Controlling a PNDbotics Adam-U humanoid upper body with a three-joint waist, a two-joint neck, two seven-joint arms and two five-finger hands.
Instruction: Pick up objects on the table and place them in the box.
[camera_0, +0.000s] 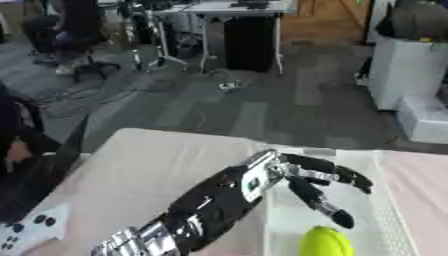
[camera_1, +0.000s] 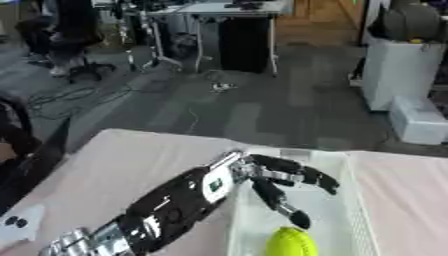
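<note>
My left hand (camera_0: 308, 176) reaches from the lower left over the white box (camera_0: 385, 210), its fingers spread and relaxed, holding nothing. A yellow-green rounded object (camera_0: 325, 242) lies inside the box just below the thumb, apart from the hand. The box has pale slotted walls and sits on the table (camera_0: 157, 165) right of centre. My right hand shows in neither view.
A white card with dark dots (camera_0: 26, 231) lies at the table's lower left corner. Beyond the table's far edge are grey floor, cables, a desk and a white cabinet (camera_0: 404, 75). A dark chair stands at the left edge.
</note>
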